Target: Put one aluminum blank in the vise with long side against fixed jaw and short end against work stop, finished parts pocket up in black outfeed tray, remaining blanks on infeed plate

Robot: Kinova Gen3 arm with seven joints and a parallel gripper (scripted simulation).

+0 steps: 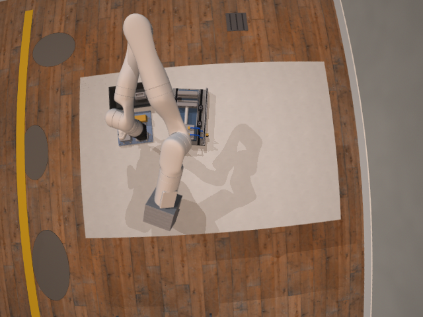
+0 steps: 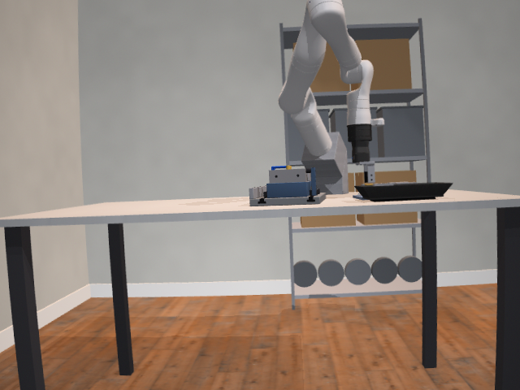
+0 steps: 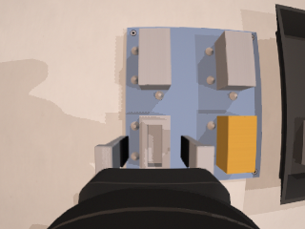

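My gripper (image 3: 154, 147) (image 2: 368, 172) is open above the blue infeed plate (image 3: 183, 72) (image 1: 149, 119), its fingers on either side of a pocketed gray finished part (image 3: 166, 138), with nothing gripped. That part lies pocket up. Two plain gray blanks (image 3: 154, 57) (image 3: 241, 59) and a yellow brass blank (image 3: 236, 143) (image 1: 140, 118) lie on the plate beside pins. The black outfeed tray (image 3: 282, 95) (image 2: 403, 192) holds another finished part (image 1: 139, 95), pocket up. The vise (image 2: 288, 189) has no blank visible between its jaws; the arm hides part of it in the top view.
Blue hoses (image 1: 194, 128) (image 2: 279, 167) run at one vise jaw. The tray stands close beside the plate, and the vise is to the right of both in the top view. The arm's upper links pass over the tray and the vise's left side in that view.
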